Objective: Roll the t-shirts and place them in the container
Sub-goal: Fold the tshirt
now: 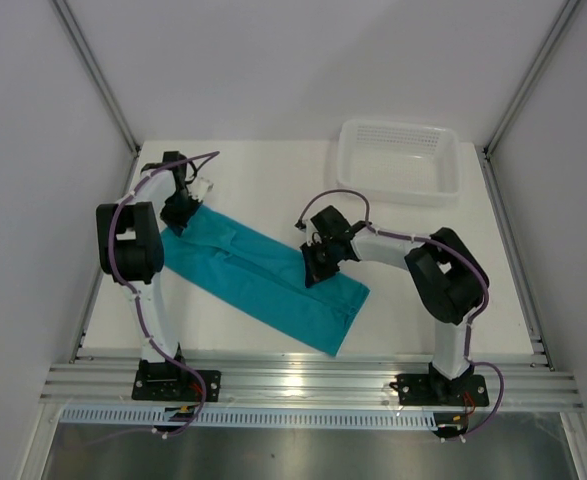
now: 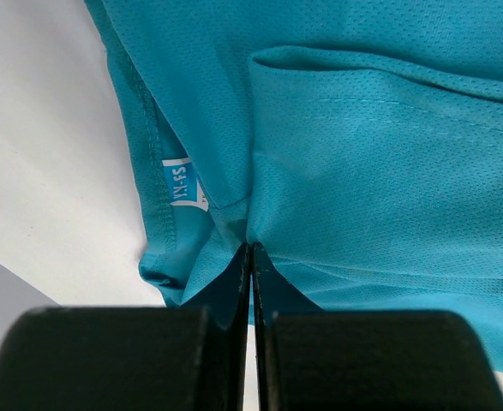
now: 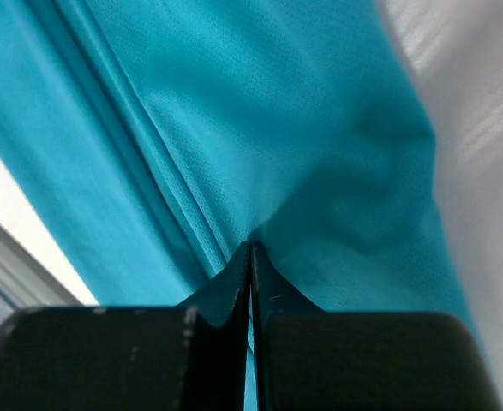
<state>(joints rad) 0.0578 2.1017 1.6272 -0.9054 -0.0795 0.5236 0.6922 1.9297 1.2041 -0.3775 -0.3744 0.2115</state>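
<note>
**T-shirt lies as a long slanted strip, pinched by both hands**

The white surface (image 1: pixel 273 190) carries everything. The t-shirt (image 1: pixel 263 275) lies flat on it, left of centre to centre, folded into a long narrow teal strip. Its long axis runs on a slant, from the far left to the near right in the top view. The neck end points far left and the other end points near right, close to the front edge of the surface. A fold line runs along the length of the strip.

A white basket (image 1: pixel 393 192) stands at the far right corner, well apart from the t-shirt.

The left arm (image 1: pixel 128 245) rises from its base and reaches forward along the left edge, with its wrist bent down over the neck end. The right arm (image 1: pixel 443 275) is bent at the elbow and reaches leftward and down to the far long edge of the strip, near its near-right end.

The left hand (image 2: pixel 251 248) has its fingers pressed together, clamped on a small pucker of fabric at the neck end. The right hand (image 3: pixel 250 247) is likewise closed, its tips nipping a little peak of cloth beside the lengthwise folds.

A small white label (image 2: pixel 182 184) with blue print sits inside the collar, just left of the left hand's tips.
</note>
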